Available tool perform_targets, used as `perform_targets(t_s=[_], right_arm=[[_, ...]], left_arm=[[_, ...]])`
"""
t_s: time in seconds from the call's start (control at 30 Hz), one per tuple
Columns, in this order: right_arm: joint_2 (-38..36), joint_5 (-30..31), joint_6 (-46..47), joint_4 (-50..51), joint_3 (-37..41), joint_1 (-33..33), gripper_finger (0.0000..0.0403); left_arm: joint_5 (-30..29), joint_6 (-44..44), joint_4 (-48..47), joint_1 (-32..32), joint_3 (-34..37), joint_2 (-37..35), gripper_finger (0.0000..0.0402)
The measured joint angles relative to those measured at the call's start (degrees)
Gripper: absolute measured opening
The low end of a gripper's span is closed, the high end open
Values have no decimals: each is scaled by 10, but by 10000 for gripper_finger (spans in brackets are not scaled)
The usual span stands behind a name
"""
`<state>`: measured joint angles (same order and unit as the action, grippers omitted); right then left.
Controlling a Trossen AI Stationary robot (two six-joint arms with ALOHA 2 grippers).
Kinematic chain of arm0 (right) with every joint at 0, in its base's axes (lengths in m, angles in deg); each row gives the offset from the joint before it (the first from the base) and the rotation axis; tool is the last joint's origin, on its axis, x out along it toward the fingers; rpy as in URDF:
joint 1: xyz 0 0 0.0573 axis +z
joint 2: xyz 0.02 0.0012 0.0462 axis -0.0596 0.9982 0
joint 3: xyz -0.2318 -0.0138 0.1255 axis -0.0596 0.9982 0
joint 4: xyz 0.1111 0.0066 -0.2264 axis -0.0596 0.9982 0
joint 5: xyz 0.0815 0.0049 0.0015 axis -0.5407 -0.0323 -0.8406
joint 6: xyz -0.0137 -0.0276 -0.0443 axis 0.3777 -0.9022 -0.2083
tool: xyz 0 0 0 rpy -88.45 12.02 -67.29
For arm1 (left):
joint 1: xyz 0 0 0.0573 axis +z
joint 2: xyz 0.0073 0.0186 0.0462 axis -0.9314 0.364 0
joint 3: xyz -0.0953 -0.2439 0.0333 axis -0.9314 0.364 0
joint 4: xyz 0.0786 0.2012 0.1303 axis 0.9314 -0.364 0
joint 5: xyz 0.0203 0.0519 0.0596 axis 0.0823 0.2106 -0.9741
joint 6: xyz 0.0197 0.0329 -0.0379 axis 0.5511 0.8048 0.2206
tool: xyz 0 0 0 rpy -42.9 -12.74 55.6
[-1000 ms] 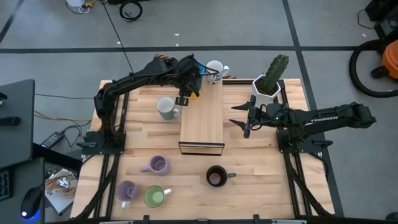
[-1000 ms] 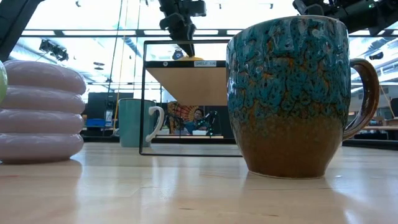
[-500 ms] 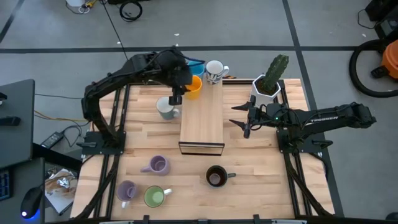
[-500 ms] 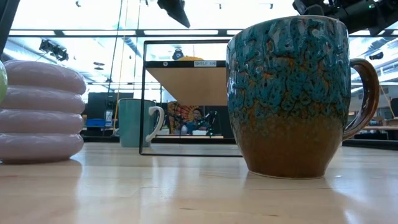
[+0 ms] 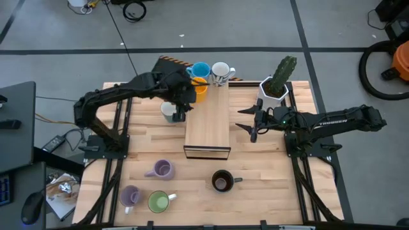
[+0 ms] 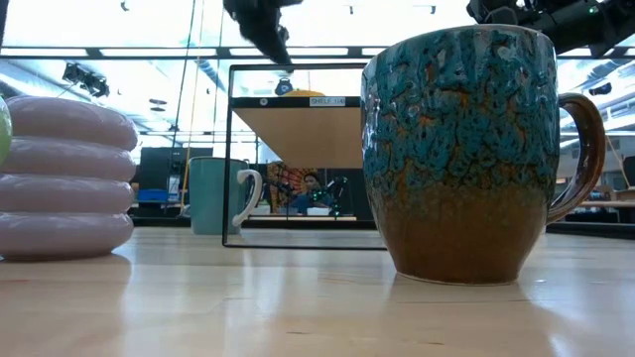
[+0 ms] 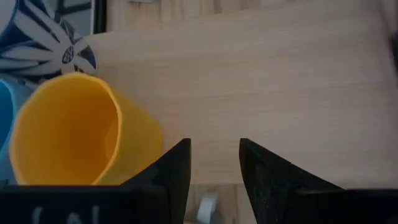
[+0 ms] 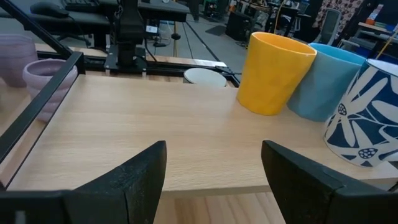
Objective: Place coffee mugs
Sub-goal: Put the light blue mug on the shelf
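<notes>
**Mug placement: stock on shelf and bench, left arm between picks**

- Shelf (image 5: pixel 207 124): wooden top on a black frame, mid-bench. Three mugs stand in a cluster at its far end: orange mug (image 5: pixel 198 89), light blue mug (image 5: pixel 200 69), white patterned mug (image 5: pixel 220 71). The orange touches or nearly touches the blue; the patterned one stands just beside them.
- Pale mug (image 5: pixel 169 111): on the bench (image 5: pixel 255 166), just left of the shelf, partly under the left arm.
- Near edge of the bench: two lavender mugs (image 5: pixel 160 169) and (image 5: pixel 130 195), a green mug (image 5: pixel 158 202), and a dark brown mug (image 5: pixel 222 181) in front of the shelf.
- Cactus pot (image 5: pixel 274 89): far right corner, not part of the task.
- Left gripper (image 5: pixel 179 110): above the pale mug, by the shelf's left edge. Fingers part-spread and holding nothing; its wrist view shows the orange mug standing free beside them.
- Right gripper (image 5: pixel 250 125): waiting right of the shelf, fingers spread wide, empty.

Step in hand, as judged: three mugs placed; the left arm is lining up on the pale mug.

Next move calls for: a descent over the rim or handle, a firm close, then a lift high enough to clear the shelf frame and a set-down beside the cluster without nudging the orange mug.
</notes>
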<state>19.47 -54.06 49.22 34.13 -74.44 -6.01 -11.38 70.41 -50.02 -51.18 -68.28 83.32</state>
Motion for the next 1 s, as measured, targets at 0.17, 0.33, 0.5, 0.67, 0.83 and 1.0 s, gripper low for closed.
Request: perform_targets(t_s=[0.17, 0.33, 0.5, 0.67, 0.83, 1.0], right_arm=[[8, 3, -3, -6, 0, 4, 269], [13, 4, -6, -18, 0, 3, 269], [21, 4, -7, -37, 0, 3, 269], [28, 3, -7, -40, 0, 3, 269], [35, 3, -6, -49, 0, 3, 269], [36, 4, -6, -52, 0, 3, 269]], left_arm=[[-15, -20, 94, 7, 110, -84, 142], [-16, -38, 135, 11, 173, -152, 142], [22, -56, 154, 27, 215, -208, 142], [60, -89, 230, 46, 312, -269, 142], [24, -107, 258, 58, 364, -294, 142], [22, -122, 221, 50, 402, -297, 142]])
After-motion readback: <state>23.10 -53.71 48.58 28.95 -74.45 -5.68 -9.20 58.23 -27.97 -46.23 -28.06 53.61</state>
